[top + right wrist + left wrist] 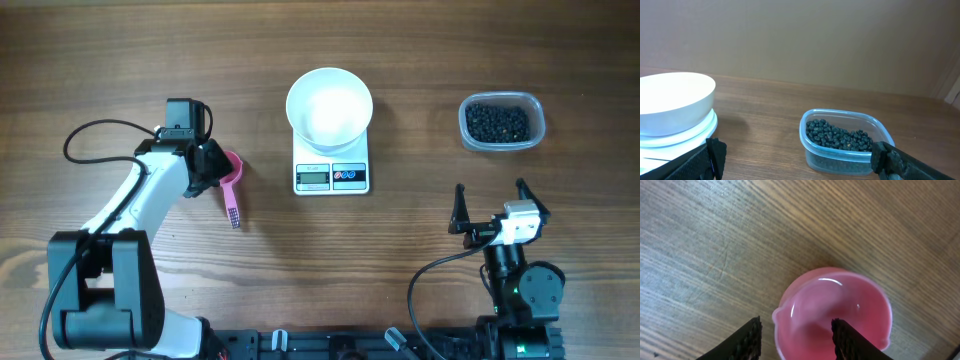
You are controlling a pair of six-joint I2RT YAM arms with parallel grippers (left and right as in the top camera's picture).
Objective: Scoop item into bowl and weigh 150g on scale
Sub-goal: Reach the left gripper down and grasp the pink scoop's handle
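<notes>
Left gripper (796, 339) over pink scoop (835, 312), perhaps touching, on wood-grain table (715, 240).

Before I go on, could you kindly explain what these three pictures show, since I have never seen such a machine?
Two robot arms sit at a wooden table. One picture looks down from above; the other two come from cameras on the wrists. The white bowl stands on the scale, and a clear tub holds the black beans. The left gripper is over a pink scoop, its fingers on either side of the near rim, not clearly gripping yet. The right gripper is open and empty, near its base.
</notes>
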